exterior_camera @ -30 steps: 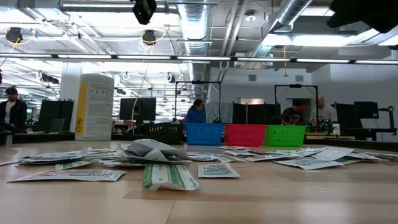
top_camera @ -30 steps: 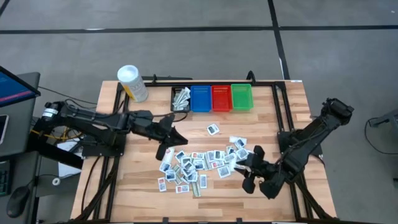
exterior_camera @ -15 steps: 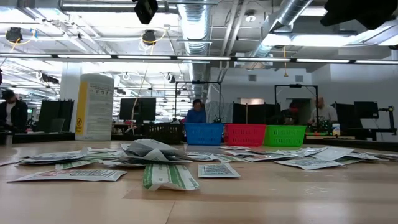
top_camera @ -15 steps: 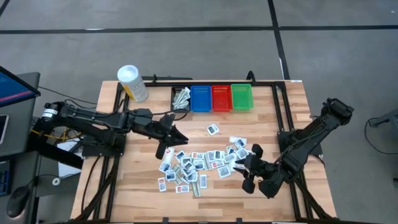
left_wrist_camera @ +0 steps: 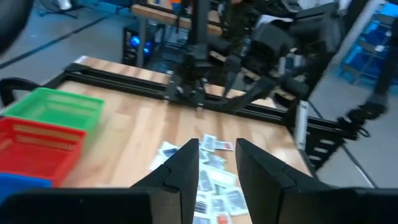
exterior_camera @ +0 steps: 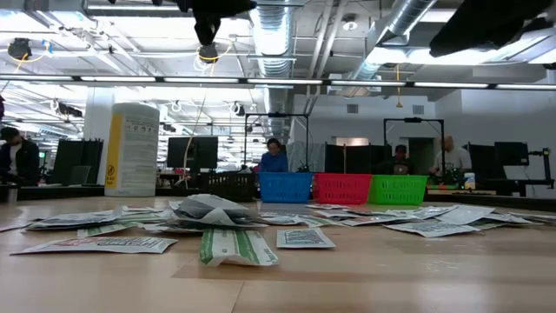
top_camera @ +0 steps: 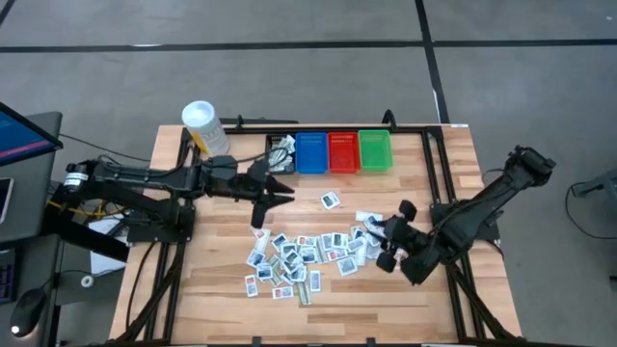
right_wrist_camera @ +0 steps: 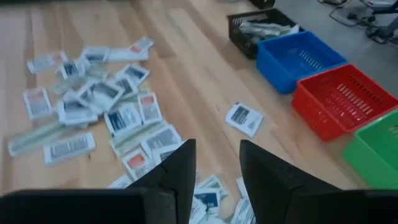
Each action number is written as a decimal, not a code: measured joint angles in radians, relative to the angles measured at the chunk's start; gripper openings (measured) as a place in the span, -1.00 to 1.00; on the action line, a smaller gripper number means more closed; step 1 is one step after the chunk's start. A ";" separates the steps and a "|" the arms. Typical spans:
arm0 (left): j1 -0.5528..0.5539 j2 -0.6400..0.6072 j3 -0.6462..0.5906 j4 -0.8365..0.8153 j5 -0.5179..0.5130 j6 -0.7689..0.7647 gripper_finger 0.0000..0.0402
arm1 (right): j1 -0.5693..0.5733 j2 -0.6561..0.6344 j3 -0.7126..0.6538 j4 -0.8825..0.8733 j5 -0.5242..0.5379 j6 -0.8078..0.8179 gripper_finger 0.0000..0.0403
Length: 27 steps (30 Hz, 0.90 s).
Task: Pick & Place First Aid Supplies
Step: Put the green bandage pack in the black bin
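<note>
Left of centre in the high view, the left gripper [top_camera: 278, 194] is seen with jaws spread and empty, above the surface [top_camera: 212, 280]. The first aid supplies [top_camera: 308, 253] (thin, light, limp, best pinched by an edge) are heaped lower centre. The right gripper [top_camera: 390, 239] hovers there, jaws parted, empty.
</note>
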 joint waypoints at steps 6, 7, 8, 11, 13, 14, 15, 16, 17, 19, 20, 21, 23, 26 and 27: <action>0.070 0.000 0.000 0.000 0.081 -0.002 -0.47 | -0.038 -0.078 -0.077 0.016 -0.003 0.000 -0.41; 0.074 0.000 0.000 0.000 0.086 -0.009 -0.47 | -0.043 -0.082 -0.088 0.033 -0.004 0.001 -0.41; 0.077 0.000 0.000 0.001 0.090 -0.014 -0.47 | -0.047 -0.083 -0.103 0.060 -0.005 0.001 -0.41; 0.072 0.000 0.000 0.001 0.108 -0.038 -0.47 | -0.042 -0.078 -0.153 0.162 -0.010 0.001 -0.41; 0.059 0.000 0.000 0.001 0.126 -0.061 -0.47 | -0.027 -0.064 -0.184 0.239 -0.024 0.000 -0.41; 0.051 0.000 0.000 0.001 0.134 -0.069 -0.47 | -0.016 -0.057 -0.202 0.269 -0.036 0.001 -0.41; 0.040 0.000 0.000 0.001 0.139 -0.072 -0.47 | -0.005 -0.049 -0.219 0.293 -0.044 0.004 -0.41; 0.028 0.000 0.000 0.001 0.141 -0.074 -0.47 | 0.005 -0.040 -0.232 0.319 -0.061 0.010 -0.41; 0.013 0.000 0.000 0.001 0.141 -0.077 -0.47 | 0.015 -0.031 -0.242 0.347 -0.077 0.022 -0.41; -0.015 0.000 0.000 0.001 0.143 -0.092 -0.47 | 0.030 -0.011 -0.260 0.392 -0.131 0.064 -0.41; -0.027 0.000 0.000 0.001 0.144 -0.098 -0.47 | 0.038 0.002 -0.267 0.403 -0.167 0.089 -0.41; -0.040 0.000 0.000 0.001 0.144 -0.109 -0.47 | 0.045 0.017 -0.270 0.412 -0.203 0.116 -0.41; -0.068 0.000 0.001 0.001 0.141 -0.119 -0.47 | 0.060 0.055 -0.270 0.422 -0.262 0.185 -0.41; -0.118 0.000 -0.003 0.003 0.136 -0.119 -0.47 | 0.082 0.126 -0.270 0.436 -0.339 0.274 -0.41; -0.132 0.000 -0.010 0.003 0.137 -0.119 -0.47 | 0.088 0.152 -0.270 0.444 -0.364 0.300 -0.41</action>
